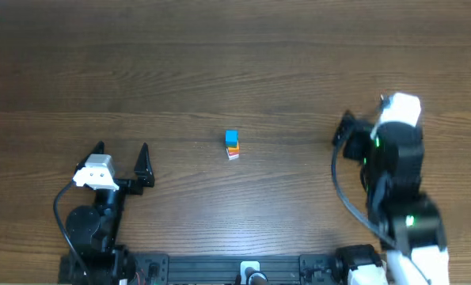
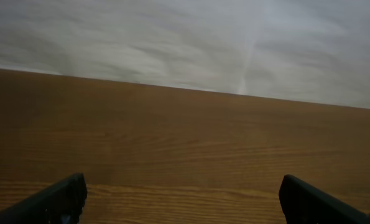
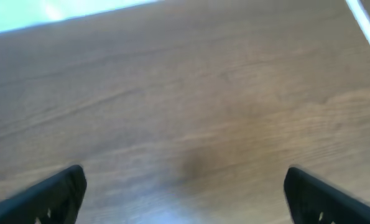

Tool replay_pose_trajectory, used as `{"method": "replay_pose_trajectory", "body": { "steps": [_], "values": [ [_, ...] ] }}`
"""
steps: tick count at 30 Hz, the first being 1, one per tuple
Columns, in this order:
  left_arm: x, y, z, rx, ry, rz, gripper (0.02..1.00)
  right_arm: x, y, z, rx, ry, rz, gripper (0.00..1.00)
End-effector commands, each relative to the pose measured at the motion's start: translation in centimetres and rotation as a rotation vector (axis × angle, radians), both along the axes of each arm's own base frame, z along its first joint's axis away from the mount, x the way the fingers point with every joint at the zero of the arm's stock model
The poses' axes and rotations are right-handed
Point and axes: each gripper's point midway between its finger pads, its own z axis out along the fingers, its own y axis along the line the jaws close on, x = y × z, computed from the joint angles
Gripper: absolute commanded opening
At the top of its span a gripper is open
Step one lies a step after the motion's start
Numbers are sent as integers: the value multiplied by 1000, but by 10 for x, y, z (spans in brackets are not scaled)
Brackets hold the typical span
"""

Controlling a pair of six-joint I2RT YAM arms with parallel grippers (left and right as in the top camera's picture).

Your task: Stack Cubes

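A brown wooden table [image 1: 235,63] lies under both arms. Near its middle stands a small stack of cubes [image 1: 232,146] — blue on top, orange beneath, something reddish lowest. The left gripper [image 1: 122,147] and right gripper [image 3: 185,196] sit well apart from it — both spread wide.

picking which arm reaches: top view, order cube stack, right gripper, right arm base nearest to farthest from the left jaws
1. cube stack, table middle
2. right gripper, right side, past the stack
3. right arm base, bottom right corner
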Motion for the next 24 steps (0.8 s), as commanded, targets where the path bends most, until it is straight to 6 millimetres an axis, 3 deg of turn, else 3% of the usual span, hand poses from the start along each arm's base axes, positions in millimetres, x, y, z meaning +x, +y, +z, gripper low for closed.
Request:
{"method": "replay_pose_trajectory", "body": {
  "steps": [1,15,24],
  "values": [
    [0,-1,-2,14,0,-9,1000,-19,-9,-40,7,-73,-20,993],
    [0,-1,-2,14,0,-9,1000,-44,-6,-44,38,-316,8,991],
    [0,-1,-2,14,0,-9,1000,-48,1,-72,-19,-335,85,991]
  ]
}}
